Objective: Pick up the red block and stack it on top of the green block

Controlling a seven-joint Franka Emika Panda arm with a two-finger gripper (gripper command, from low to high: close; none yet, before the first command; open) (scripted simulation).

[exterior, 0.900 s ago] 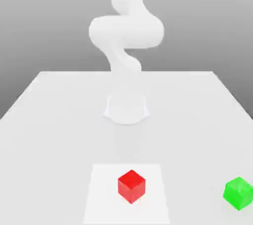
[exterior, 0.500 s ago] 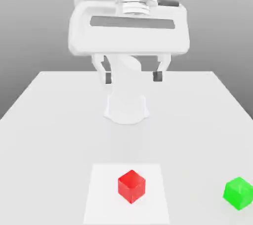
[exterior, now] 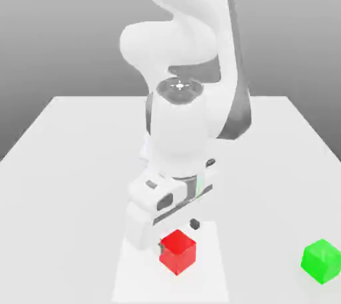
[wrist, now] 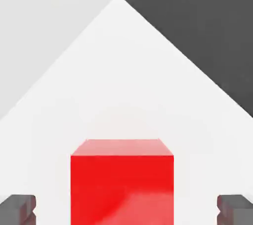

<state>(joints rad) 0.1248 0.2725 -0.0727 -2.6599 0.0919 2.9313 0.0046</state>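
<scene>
Two blocks lie in the exterior view, and we see the red block (exterior: pixel 178 252) resting on a pale square mat (exterior: pixel 206 286), with bare mat on every visible side of it. We find the green block (exterior: pixel 322 261) well apart, off the mat on the open surface (exterior: pixel 266 196), close to the exterior view's right edge. Between the mat's edge on that side and the green block, we see a clear strip of surface.

Over the red block we have the gripper (exterior: pixel 178 236), reached down from the arm (exterior: pixel 180 126), its jaws spread wide and holding nothing. In the hand view the fingertips (wrist: pixel 22 209) stand to either side of the red block, and we see open mat between each fingertip and the block's nearest side face, so neither touches it there. The block's sides run square to the jaws, with one face turned flat between them.

The mat sits turned at an angle to the block in the hand view, one corner pointing away from it. Along one of its edges we see a dark area (wrist: pixel 197 17) directly beyond, while the surface shows past the other edge.
</scene>
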